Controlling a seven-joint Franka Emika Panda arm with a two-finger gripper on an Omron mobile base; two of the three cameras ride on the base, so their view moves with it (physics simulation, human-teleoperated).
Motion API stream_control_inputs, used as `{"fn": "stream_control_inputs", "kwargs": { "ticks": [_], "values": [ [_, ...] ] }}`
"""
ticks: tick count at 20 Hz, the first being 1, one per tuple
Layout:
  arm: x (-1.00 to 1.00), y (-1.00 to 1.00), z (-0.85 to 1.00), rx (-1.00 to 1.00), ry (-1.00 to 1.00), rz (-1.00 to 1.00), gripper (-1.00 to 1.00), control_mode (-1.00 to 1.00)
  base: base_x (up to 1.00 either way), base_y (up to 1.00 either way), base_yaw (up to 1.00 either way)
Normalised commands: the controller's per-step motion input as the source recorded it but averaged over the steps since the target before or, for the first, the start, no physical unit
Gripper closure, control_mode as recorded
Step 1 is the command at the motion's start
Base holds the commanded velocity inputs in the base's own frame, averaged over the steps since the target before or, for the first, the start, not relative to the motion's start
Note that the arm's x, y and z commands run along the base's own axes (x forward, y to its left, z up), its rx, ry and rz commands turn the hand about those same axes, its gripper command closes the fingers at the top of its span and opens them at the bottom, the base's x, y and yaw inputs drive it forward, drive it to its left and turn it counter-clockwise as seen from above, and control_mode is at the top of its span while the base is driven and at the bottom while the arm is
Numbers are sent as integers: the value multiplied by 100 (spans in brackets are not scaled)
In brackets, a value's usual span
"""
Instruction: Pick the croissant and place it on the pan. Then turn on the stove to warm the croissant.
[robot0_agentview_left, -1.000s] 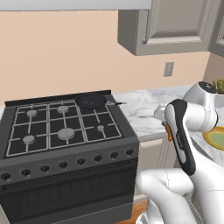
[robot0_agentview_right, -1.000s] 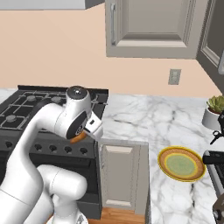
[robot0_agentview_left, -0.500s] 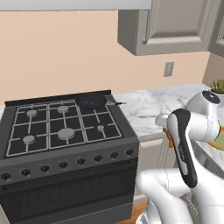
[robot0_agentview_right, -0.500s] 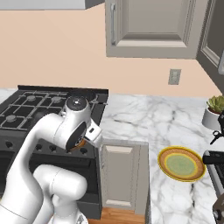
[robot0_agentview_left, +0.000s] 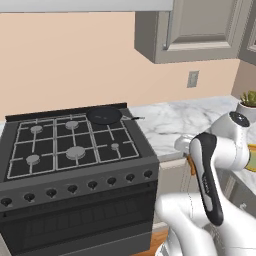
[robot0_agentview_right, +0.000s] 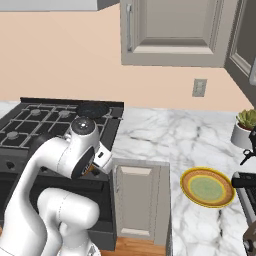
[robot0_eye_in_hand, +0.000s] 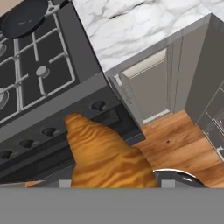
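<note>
So the croissant (robot0_eye_in_hand: 105, 159) is seen right up against the hand camera, orange-brown with ridged stripes, sticking up from between the fingertips, so it's taken to be gripped. The jaws look partly closed, clamped on the pastry rather than slack, though the fingertips themselves are mostly hidden behind it. In the right base view a sliver of orange is caught under the gripper (robot0_agentview_right: 90, 169), which is held out in front of the stove's (robot0_agentview_right: 20, 150) front edge, beside the grey base cabinet door (robot0_agentview_right: 135, 200). In the left base view only a thin orange edge (robot0_agentview_left: 191, 165) is made out next to the forearm.

The step in hand is judged to be the carry to the pan. To do it well, the croissant should be lifted clear above the grates (robot0_agentview_left: 75, 145) first, then swung over, since it's currently low and off the front, near the knob row (robot0_eye_in_hand: 48, 131). The grip shouldn't be tightened, as a pastry would squash.

Farther back, the pan (robot0_agentview_left: 104, 115) is sat on the rear right burner, handle (robot0_agentview_left: 134, 118) pointing toward the marble counter (robot0_agentview_left: 175, 120). It's well apart from the croissant, so a long reach is needed, and the release is best done low over the pan's middle.
</note>
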Motion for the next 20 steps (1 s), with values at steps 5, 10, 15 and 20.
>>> {"fn": "stream_control_inputs", "kwargs": {
  "ticks": [5, 10, 15, 20],
  "values": [
    [-2, 6, 0, 0, 0, 0, 100, 100, 0, 0, 0],
    [0, 0, 0, 0, 0, 0, 100, 100, 0, 0, 0],
    [0, 0, 0, 0, 0, 0, 100, 100, -1, 1, 4],
    [0, 0, 0, 0, 0, 0, 100, 100, -25, 3, 13]
  ]
}}
